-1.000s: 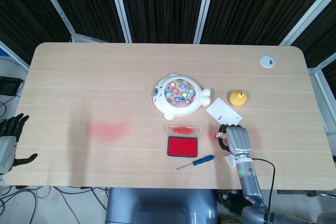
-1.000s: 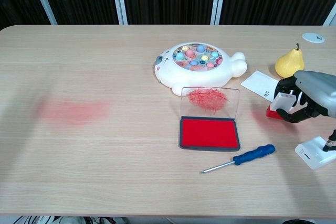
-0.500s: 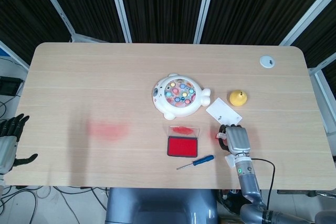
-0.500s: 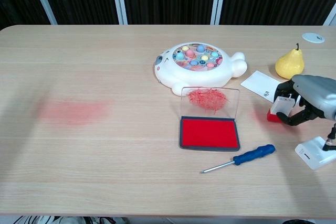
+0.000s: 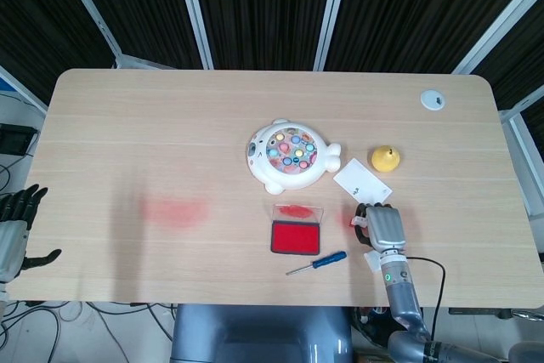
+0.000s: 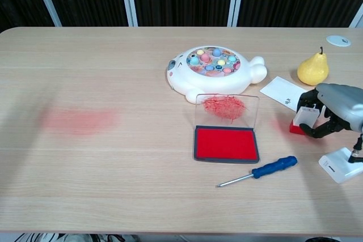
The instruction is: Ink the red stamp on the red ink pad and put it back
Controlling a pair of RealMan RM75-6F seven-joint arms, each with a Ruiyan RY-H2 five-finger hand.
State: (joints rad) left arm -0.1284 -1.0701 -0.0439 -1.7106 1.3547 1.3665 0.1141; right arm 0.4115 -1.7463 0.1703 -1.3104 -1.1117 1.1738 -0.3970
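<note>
Because the red stamp (image 6: 298, 126) must reach the red ink pad (image 6: 226, 143), the right hand (image 6: 332, 111) curls its fingers (image 6: 311, 118) around it, seemingly gripping; the left hand (image 5: 15, 225) idles, fingers spread, off the table.

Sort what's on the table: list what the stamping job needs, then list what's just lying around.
Needed: red stamp, held by the right hand; open red ink pad.

Lying about: fishing toy, pear, white card, screwdriver, white disc, left hand idle off the table's edge.
</note>
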